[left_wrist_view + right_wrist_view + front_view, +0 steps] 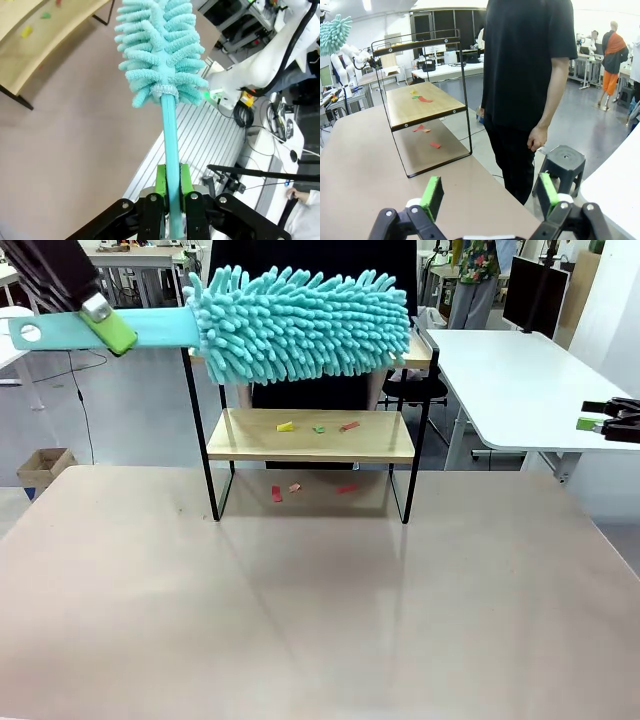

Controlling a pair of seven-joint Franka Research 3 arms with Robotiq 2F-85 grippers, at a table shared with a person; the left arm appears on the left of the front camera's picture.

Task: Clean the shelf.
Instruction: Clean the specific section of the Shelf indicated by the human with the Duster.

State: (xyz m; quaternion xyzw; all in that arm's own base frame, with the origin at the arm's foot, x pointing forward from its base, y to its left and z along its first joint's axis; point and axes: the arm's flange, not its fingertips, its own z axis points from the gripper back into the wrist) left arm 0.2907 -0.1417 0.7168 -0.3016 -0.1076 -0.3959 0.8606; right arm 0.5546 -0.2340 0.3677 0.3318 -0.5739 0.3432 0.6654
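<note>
Shelf (310,445): stands on the far half of the table (300,620); 2 wooden boards in a thin black frame.
Left arm: comes in high on the left of the shelf, wrist about level with the top board (415,45).
Left gripper (105,325): green pads pressed together on the flat handle of the duster (300,320), 1 pad on each face.
Duster pose: handle lies level; the fluffy teal head hangs on the robot's side of the shelf and covers most of the top board in the front view. The right wrist view shows it apart from the frame.
Right arm: low, well off the right side of the shelf, pointing towards it.
Right gripper (490,192): fingers spread wide, nothing between them.
Scraps (319,428): 6 small bits. 3 are on the lower board (250,435) (yellow, green, red) and 3 on the table under the shelf.
Person (525,75): 1, in black, standing just behind the shelf, 1 hand (537,137) hanging down.
Stool (565,160): 1, grey, beside the person.
</note>
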